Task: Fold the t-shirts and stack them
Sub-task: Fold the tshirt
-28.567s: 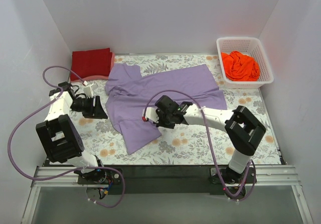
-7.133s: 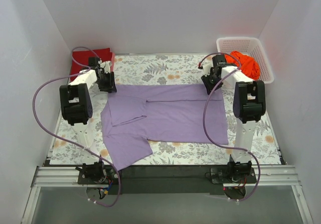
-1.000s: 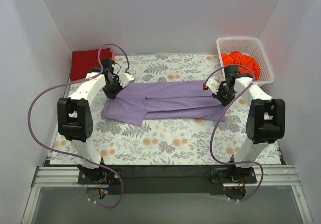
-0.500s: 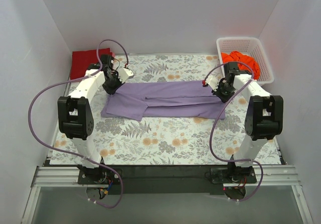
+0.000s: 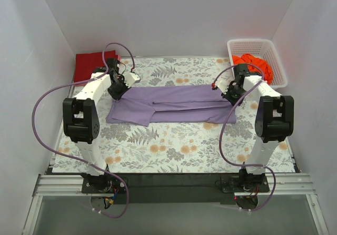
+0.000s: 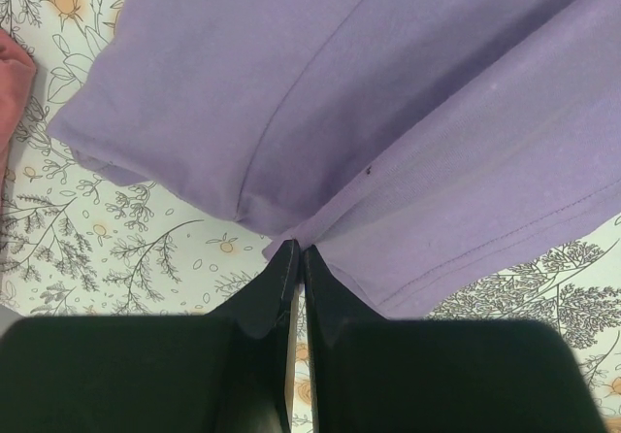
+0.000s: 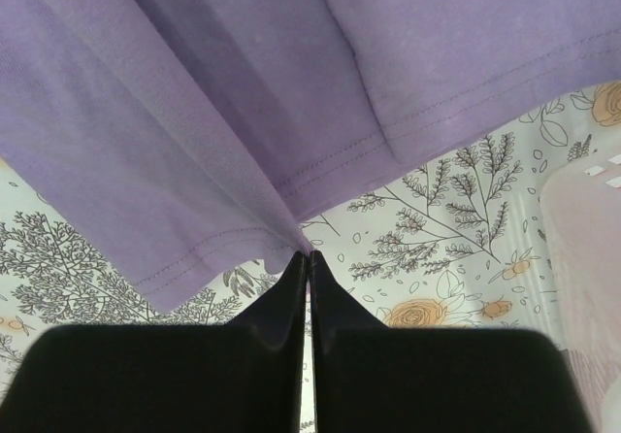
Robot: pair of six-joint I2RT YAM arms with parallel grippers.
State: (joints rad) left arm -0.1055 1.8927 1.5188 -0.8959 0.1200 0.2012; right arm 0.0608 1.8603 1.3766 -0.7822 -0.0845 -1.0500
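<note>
my left gripper (image 6: 296, 251) and right gripper (image 7: 309, 258) both have jaws clenched on the lavender t-shirt (image 5: 179, 103). it's lying folded lengthwise on the desk (image 5: 174, 145).

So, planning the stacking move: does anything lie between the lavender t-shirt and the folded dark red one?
Nothing visible does: only floral table cloth lies between the lavender-purple cloth t-shirt and the folded dark red cloth t-shirt. The left tool is shut on the lavender one's edge.
</note>
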